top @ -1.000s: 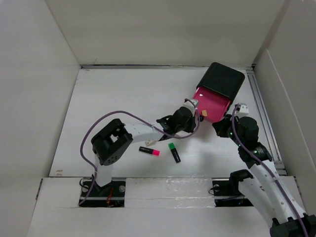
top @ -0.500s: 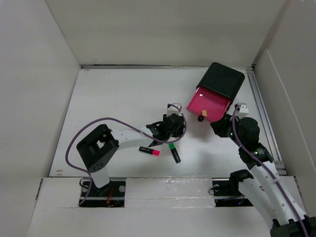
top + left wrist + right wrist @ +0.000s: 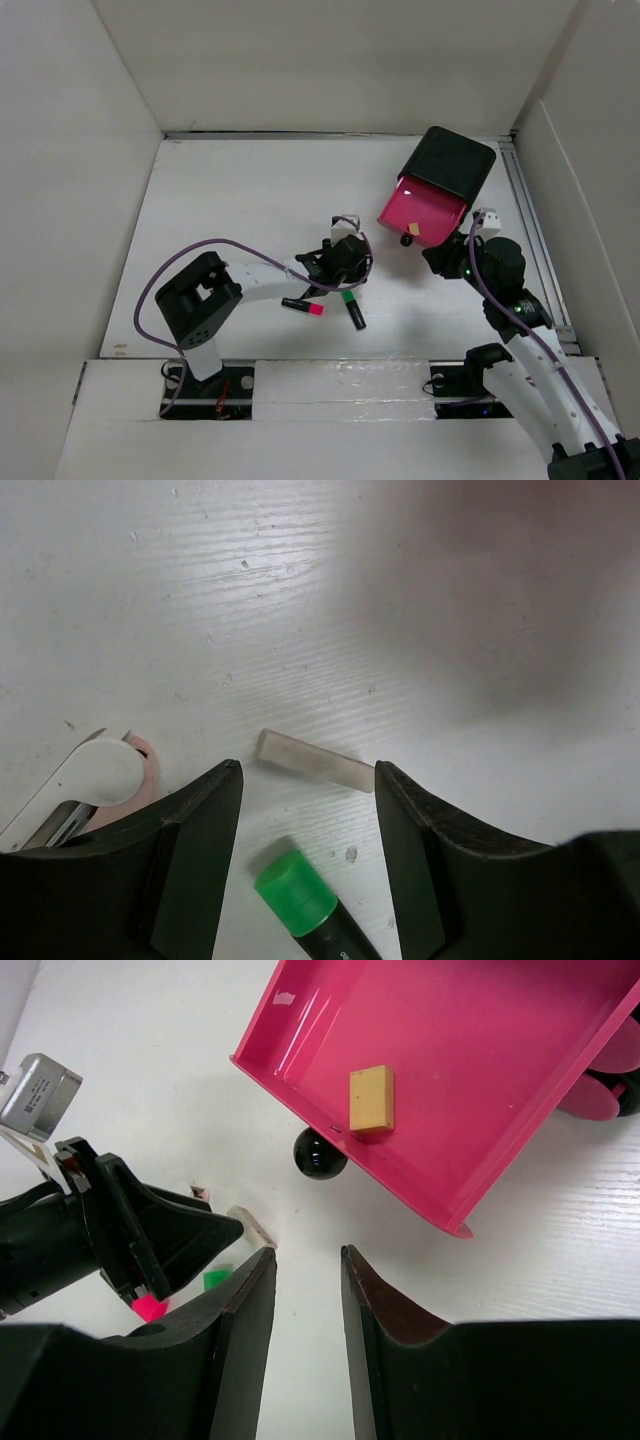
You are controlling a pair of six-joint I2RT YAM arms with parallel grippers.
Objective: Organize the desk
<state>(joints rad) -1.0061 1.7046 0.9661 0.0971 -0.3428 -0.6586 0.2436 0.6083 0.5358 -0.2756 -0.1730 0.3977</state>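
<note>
— What are your grippers holding?
— Nothing. My left gripper is released, jaws apart over the desk. A pale strip lies just beyond its tips, and a green-capped marker is close by. My right gripper is released too, and empty.
— And the desk?
— Spread under both arms. At its far right corner the pink drawer juts from the black box, with a tan block inside.

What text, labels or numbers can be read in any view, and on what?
No readable text in any view.
green highlighter: any print on its black barrel is too small to read.
pink highlighter: too small to read.
pink drawer, tan block, black box: plain, no markings visible.
</note>
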